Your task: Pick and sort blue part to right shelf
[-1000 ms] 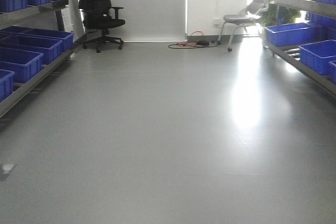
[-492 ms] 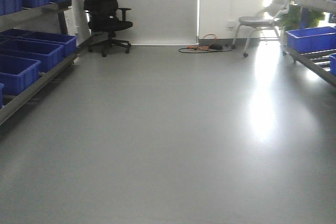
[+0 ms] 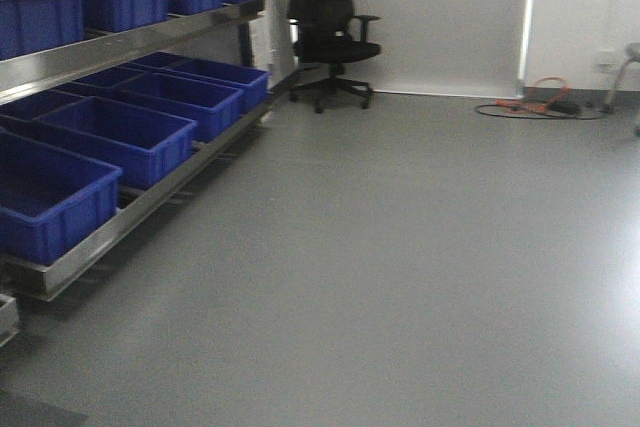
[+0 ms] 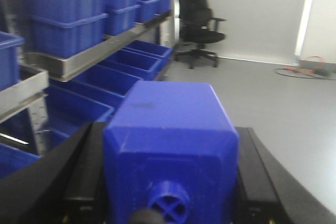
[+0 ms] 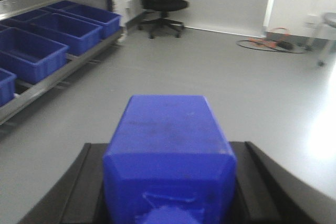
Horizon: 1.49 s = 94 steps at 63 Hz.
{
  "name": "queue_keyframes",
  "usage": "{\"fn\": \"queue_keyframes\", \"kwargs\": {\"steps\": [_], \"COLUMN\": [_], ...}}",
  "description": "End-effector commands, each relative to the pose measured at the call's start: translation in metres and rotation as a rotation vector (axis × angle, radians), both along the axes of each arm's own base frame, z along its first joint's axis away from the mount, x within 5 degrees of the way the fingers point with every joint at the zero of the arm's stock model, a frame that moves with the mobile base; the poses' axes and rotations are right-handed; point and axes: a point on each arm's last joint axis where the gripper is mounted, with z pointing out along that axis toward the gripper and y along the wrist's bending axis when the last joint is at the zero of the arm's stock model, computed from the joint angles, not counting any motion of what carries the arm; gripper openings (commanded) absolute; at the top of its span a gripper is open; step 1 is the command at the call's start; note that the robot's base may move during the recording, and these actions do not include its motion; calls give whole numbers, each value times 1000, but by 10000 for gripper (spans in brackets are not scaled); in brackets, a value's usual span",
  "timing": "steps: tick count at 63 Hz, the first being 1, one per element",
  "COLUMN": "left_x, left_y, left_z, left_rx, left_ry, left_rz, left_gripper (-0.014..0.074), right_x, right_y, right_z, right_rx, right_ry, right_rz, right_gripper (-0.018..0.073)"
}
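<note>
Blue part (image 4: 173,108) clamped in forward-pointing left end effector (image 4: 169,135); right end effector (image 5: 168,145) grips another block (image 5: 168,121)

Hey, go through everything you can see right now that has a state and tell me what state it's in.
Left gripper, shut on the blue part.
Blue part, held, cap toward the wrist camera.
Right gripper, shut on a blue block.
Blue block, held off the floor.
Lower bins, open, empty where their insides show.
Upper bins, stacked two high.
Office chair, upright, unoccupied.
Cable, lying loose on the floor.
</note>
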Motion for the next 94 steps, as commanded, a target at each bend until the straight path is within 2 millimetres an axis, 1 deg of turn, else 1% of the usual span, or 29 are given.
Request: {"fn": "queue_keyframes", "kwargs": {"steps": [1, 94], "left_x": [-2, -2], "left_y": [-1, -1], "left_z": [18, 18], "left_rx": [1, 1], "left_ry": [-116, -116], "left_rz": [-9, -9], "left_gripper": [282, 282], "right_x": [1, 1], "right_y": [1, 1], "right_z": [18, 18], "right_rx": [-9, -9], "right_ry": [-124, -124], "right_rz": [8, 8], "right_gripper": [393, 393]}}
